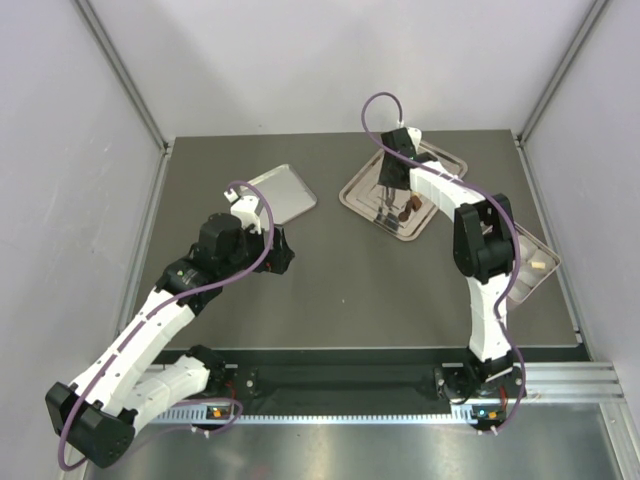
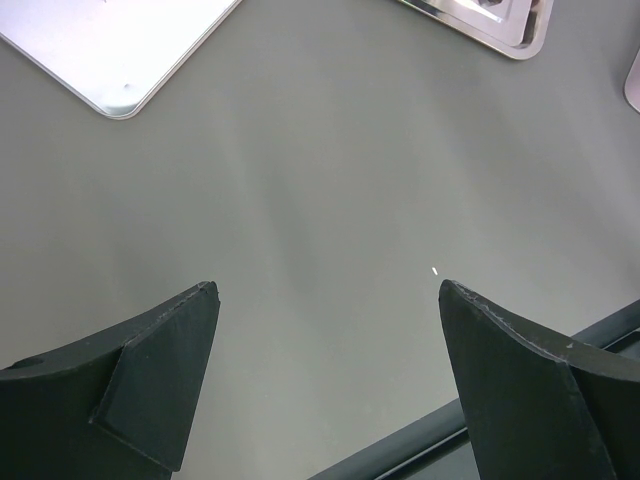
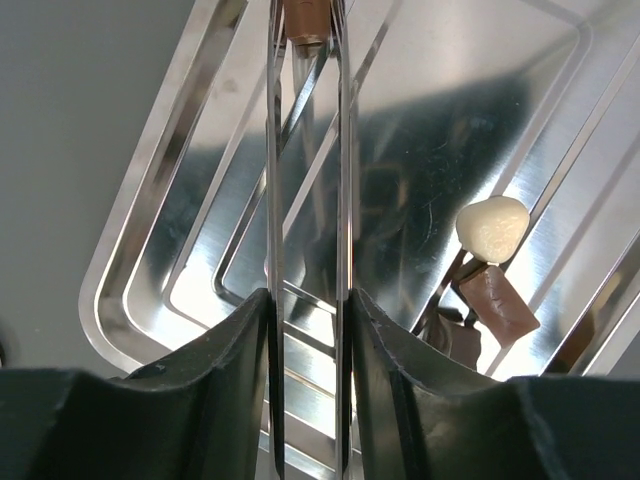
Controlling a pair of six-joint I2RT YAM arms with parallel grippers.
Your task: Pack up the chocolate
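My right gripper [image 3: 308,300] is shut on a pair of metal tongs [image 3: 307,150] over a silver tray [image 3: 130,300] at the back middle [image 1: 360,195]. The tong tips pinch a brown chocolate [image 3: 305,20]. A cream chocolate [image 3: 492,227] and a brown one [image 3: 497,300] lie in the tray to the right of the tongs, with another dark piece [image 3: 455,338] beside them. They show as a small cluster in the top view [image 1: 405,212]. My left gripper [image 2: 325,290] is open and empty, well above the bare table [image 1: 275,255]. The pink box is in view at the right edge.
A second silver tray [image 1: 285,192] lies at the back left, just past my left gripper, and shows in the left wrist view [image 2: 110,50]. The pink box [image 1: 535,268] at the right edge holds a cream piece [image 1: 541,265]. A metal rail [image 1: 400,380] runs along the near edge.
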